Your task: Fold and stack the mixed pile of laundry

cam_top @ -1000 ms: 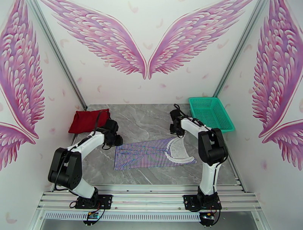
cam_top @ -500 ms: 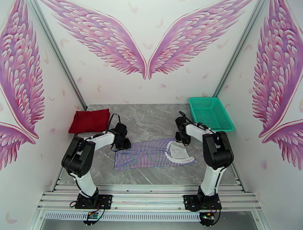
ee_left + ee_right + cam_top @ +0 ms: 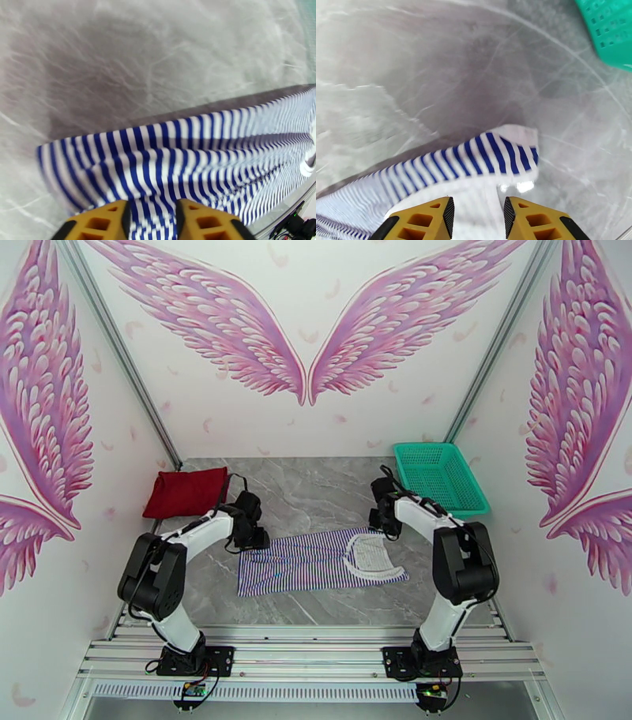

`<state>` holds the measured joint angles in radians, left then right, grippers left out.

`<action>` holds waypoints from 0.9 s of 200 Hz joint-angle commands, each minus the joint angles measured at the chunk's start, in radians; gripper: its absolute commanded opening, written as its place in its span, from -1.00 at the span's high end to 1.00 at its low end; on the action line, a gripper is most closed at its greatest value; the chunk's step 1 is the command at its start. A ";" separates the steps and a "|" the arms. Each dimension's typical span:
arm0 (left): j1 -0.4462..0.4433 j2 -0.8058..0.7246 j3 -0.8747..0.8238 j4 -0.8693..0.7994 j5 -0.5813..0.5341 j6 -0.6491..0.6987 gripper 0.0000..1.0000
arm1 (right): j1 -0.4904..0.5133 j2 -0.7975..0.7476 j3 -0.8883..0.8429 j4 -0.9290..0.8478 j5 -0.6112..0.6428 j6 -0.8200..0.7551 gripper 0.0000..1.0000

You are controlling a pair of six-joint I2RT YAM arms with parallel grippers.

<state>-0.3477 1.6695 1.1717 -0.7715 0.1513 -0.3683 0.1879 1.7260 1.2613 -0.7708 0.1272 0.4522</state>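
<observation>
From the overhead camera I am watching the striped shirt [image 3: 308, 562] lying spread flat on the grey marble table [image 3: 316, 493], in the middle between the two arms, with its long side running left to right and its white collar [image 3: 371, 556] toward the right arm. The dark red T-shirt [image 3: 186, 491] is sitting as a compact bundle at the far left corner of the table, well apart from the striped one. The teal mesh basket [image 3: 439, 477] is standing at the far right corner. The left gripper [image 3: 251, 538] is reaching down at the far left corner of the striped shirt, and the right gripper [image 3: 387, 526] is doing the same at the far right corner, just beside the collar.

On the left wrist camera I am seeing blue-and-white cloth running between the yellow fingers [image 3: 106, 221]. The stripes are bunching toward the narrow gap and the shirt's far edge is riding a little above the table over a shadow, so that gripper is pinching the shirt. On the right wrist camera white cloth is lying in the gap between the fingers and a striped corner is curling up beyond them. Those jaws are standing partly apart, and I am not able to tell whether they are gripping the cloth or only straddling it
</observation>
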 commanded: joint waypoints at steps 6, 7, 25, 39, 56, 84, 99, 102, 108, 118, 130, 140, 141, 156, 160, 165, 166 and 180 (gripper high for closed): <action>0.004 -0.038 0.069 -0.082 0.024 0.065 0.43 | 0.077 -0.089 0.000 -0.084 -0.091 0.039 0.17; 0.004 -0.037 0.069 -0.079 0.031 0.067 0.43 | 0.082 -0.091 -0.003 -0.085 -0.094 0.042 0.17; -0.001 0.021 0.083 -0.043 0.103 0.085 0.63 | 0.162 -0.096 -0.020 -0.089 -0.152 0.095 0.20; -0.009 0.076 0.089 -0.017 0.126 0.112 0.75 | 0.220 -0.073 -0.023 -0.080 -0.195 0.138 0.22; -0.007 0.133 0.077 0.001 0.103 0.141 0.88 | 0.265 -0.018 -0.032 -0.052 -0.222 0.179 0.24; 0.006 0.173 0.011 0.010 0.081 0.160 1.00 | 0.274 0.095 -0.018 -0.019 -0.208 0.227 0.31; 0.016 0.168 -0.048 0.021 0.074 0.160 1.00 | 0.273 0.158 0.027 -0.035 -0.176 0.235 0.37; 0.018 0.167 -0.060 0.022 0.073 0.161 1.00 | 0.273 0.173 0.036 -0.035 -0.171 0.237 0.38; 0.023 0.166 -0.080 0.025 0.072 0.160 1.00 | 0.273 0.201 0.048 -0.034 -0.164 0.241 0.42; 0.030 0.162 -0.115 0.030 0.070 0.154 1.00 | 0.273 0.247 0.075 -0.034 -0.149 0.244 0.46; 0.041 0.157 -0.148 0.030 0.075 0.140 1.00 | 0.273 0.309 0.128 -0.055 -0.119 0.239 0.50; 0.045 0.141 -0.172 0.033 0.082 0.123 1.00 | 0.272 0.358 0.176 -0.064 -0.096 0.231 0.51; 0.045 0.140 -0.174 0.033 0.083 0.121 1.00 | 0.272 0.361 0.178 -0.064 -0.093 0.229 0.51; 0.046 0.105 -0.210 0.041 0.107 0.088 1.00 | 0.271 0.427 0.267 -0.074 -0.068 0.208 0.51; 0.046 0.095 -0.222 0.043 0.117 0.076 1.00 | 0.270 0.447 0.297 -0.081 -0.062 0.200 0.51; 0.045 0.080 -0.236 0.051 0.131 0.060 1.00 | 0.271 0.473 0.336 -0.092 -0.059 0.191 0.51; 0.044 0.077 -0.240 0.051 0.137 0.059 1.00 | 0.271 0.479 0.344 -0.094 -0.059 0.189 0.51; 0.033 0.034 -0.279 0.066 0.184 0.006 0.99 | 0.271 0.549 0.461 -0.123 -0.063 0.164 0.49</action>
<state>-0.3035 1.7409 0.9855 -0.6548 0.2939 -0.2783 0.4648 2.1330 1.5909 -0.9089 0.0086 0.6540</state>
